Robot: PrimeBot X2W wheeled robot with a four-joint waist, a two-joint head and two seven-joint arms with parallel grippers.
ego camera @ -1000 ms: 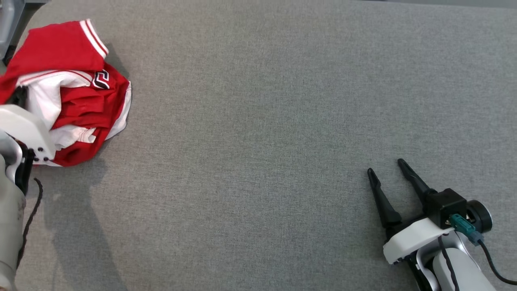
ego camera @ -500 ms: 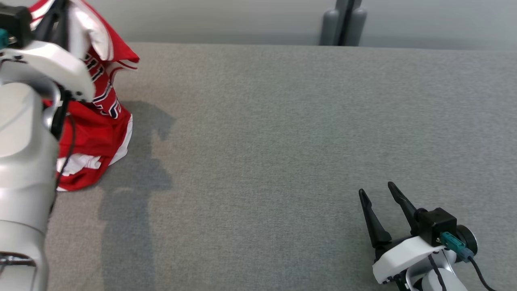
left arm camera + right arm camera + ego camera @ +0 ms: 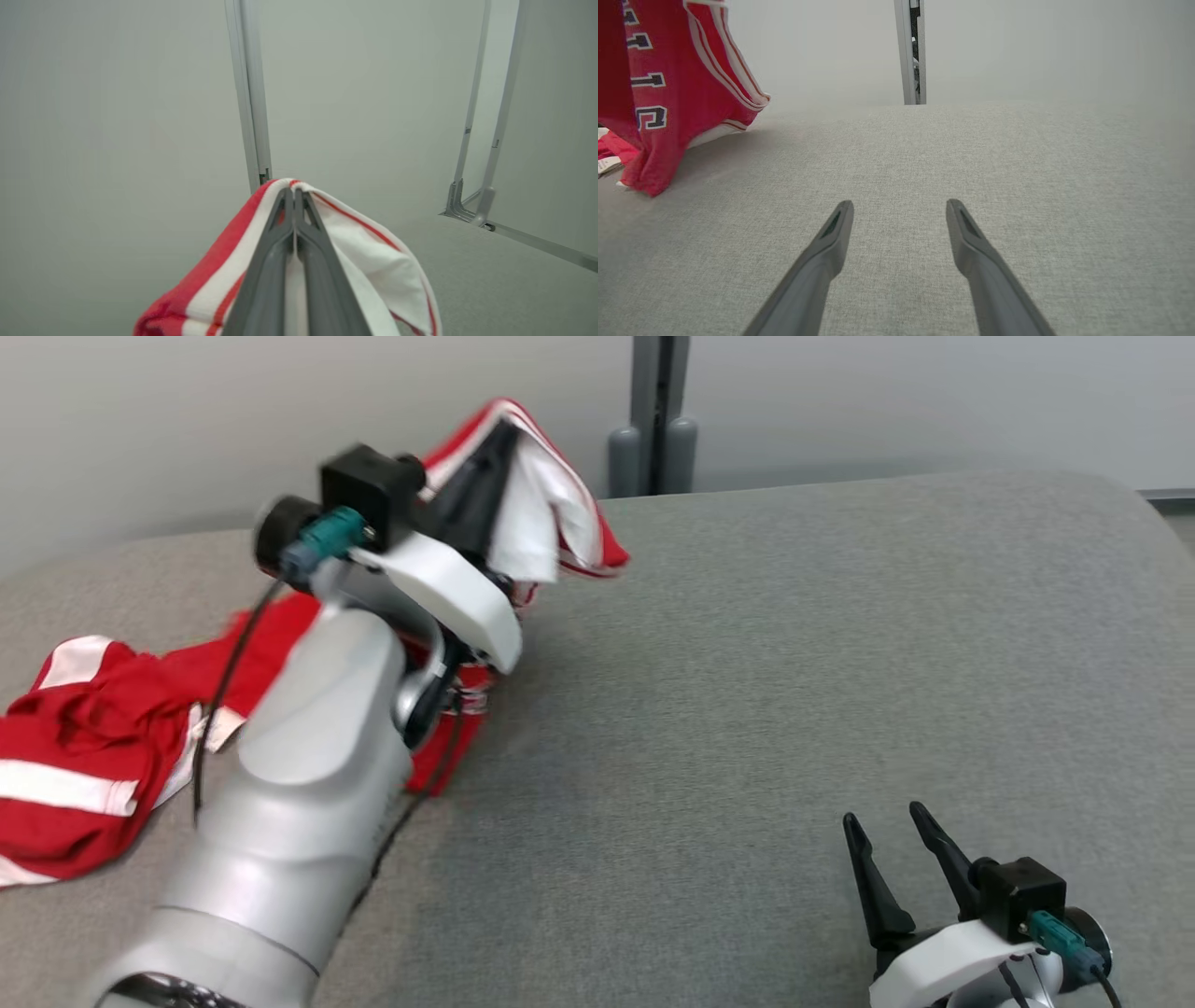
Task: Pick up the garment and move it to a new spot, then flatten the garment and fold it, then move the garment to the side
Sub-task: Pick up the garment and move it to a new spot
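The left end effector [image 3: 502,434] [image 3: 293,191] has its two dark fingers pressed together on a pinched fold of the garment [image 3: 84,747] [image 3: 364,242] [image 3: 658,116]. In the left wrist view, the red-and-white striped edge of the cloth peaks right at the fingertips and drapes down both sides of them.

In the head view this end effector sits in the upper left-centre of the frame, raised above the grey surface [image 3: 747,663] [image 3: 901,154]. The garment falls from it behind the pale left forearm [image 3: 308,784] and trails to the left edge of the frame. There a bunched red part with white stripes lies on the surface. The frame is blurred around the arm, so how much cloth hangs free is hard to say.

In the upper left of the right wrist view, the garment hangs as a red panel with white-outlined dark characters. Its lower corner appears to touch the surface.

The right end effector [image 3: 883,817] [image 3: 900,205] is at the lower right of the head view. Its fingers are spread wide with nothing between them, low over bare surface and well apart from the garment. Beyond the far edge of the surface stand a pale wall [image 3: 934,401] and a grey post [image 3: 658,411] [image 3: 252,93] [image 3: 910,51].
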